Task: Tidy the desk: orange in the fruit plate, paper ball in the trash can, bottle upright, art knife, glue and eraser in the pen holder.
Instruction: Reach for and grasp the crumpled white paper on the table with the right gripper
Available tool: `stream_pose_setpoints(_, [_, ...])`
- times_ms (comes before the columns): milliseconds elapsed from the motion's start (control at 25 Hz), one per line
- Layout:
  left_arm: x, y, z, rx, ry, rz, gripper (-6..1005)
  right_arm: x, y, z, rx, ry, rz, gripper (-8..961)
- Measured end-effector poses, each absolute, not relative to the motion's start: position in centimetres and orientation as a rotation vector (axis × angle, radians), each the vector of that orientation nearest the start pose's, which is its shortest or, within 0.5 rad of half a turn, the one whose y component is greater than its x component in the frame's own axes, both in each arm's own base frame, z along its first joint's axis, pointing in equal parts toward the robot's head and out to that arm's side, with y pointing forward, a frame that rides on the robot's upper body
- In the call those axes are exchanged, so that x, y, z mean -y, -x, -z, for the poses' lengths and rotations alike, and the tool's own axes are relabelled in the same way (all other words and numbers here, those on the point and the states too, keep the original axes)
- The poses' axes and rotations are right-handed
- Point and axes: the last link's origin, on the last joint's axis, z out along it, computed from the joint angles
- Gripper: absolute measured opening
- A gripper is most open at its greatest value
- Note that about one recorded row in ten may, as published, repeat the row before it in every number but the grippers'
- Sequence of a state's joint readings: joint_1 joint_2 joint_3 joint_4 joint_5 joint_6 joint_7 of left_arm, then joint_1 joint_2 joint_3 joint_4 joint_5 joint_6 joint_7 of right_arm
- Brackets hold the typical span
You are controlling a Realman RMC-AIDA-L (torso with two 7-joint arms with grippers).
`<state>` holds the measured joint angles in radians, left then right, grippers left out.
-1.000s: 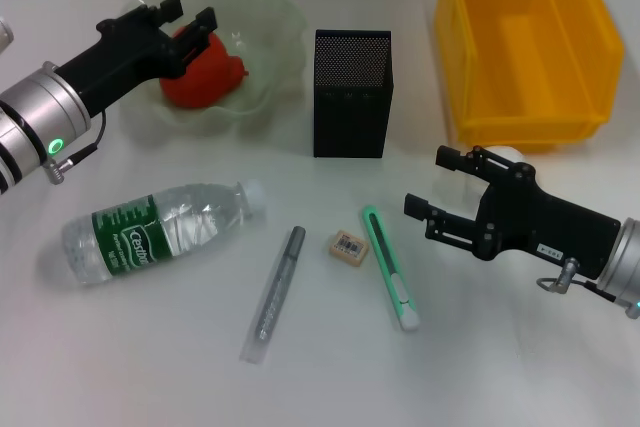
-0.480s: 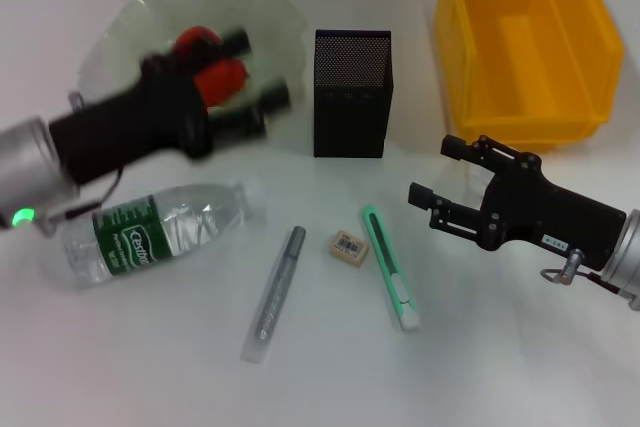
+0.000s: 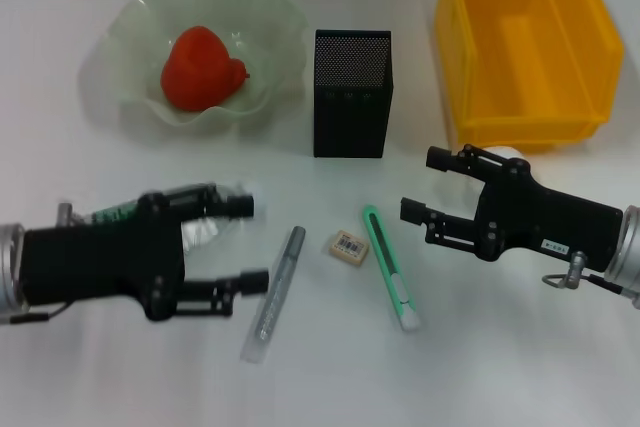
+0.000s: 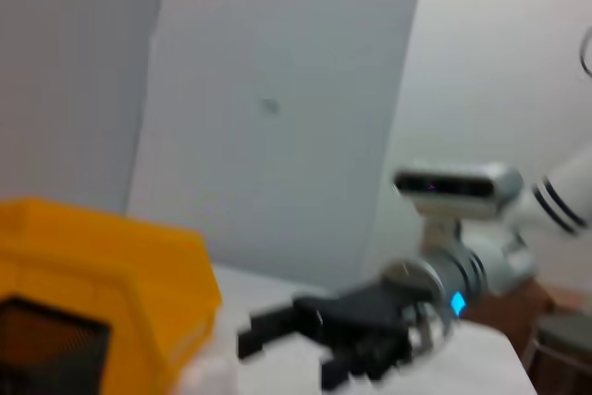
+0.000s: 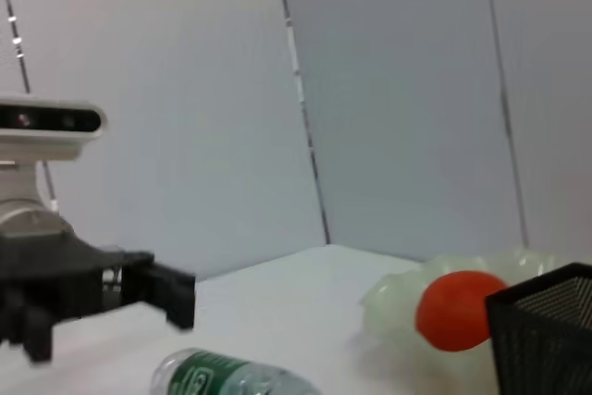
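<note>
On the desk, my left gripper (image 3: 245, 243) hovers over the lying bottle (image 3: 205, 215), jaws spread. My right gripper (image 3: 422, 185) sits spread beside what may be the paper ball (image 3: 505, 155). The orange (image 3: 201, 68) rests in the fruit plate (image 3: 272, 22). Art knife (image 3: 390, 268), glue (image 3: 277, 286) and eraser (image 3: 348, 245) lie before the pen holder (image 3: 351, 93).
</note>
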<state>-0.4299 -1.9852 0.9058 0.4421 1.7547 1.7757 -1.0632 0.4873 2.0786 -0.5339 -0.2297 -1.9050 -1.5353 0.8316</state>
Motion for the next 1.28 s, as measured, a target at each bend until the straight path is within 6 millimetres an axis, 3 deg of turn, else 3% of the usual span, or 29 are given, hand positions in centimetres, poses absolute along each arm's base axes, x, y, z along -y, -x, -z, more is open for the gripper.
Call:
stream_pose_setpoints(320, [-25.5, 28.6, 1.0, 0.329, 2.956, 0.875, 823, -28.8, -28.0, 3.7, -0.523, 2.638, -0.935, 770])
stream_pose_setpoints(480, [-25.3, 28.5, 1.3, 0.312, 2.954, 0.882, 823, -29.0, -27.3, 1.4, -0.556, 2.690, -0.978, 770])
stream_pose_setpoints(640, [-25.2, 28.5, 1.5, 0.301, 2.951, 0.887, 822, -29.5, -26.7, -1.5, -0.618, 2.782, -0.890, 771])
stream_pose_setpoints(920, [-25.1, 28.5, 1.5, 0.300, 2.948, 0.895, 816, -31.7, -24.4, -5.1, -0.752, 2.925, -0.466, 770])
stream_pose_setpoints(1280, [-25.1, 28.3, 1.8, 0.301, 2.941, 0.904, 816, -34.9, -20.6, -5.0, -0.831, 2.970, 0.189, 767])
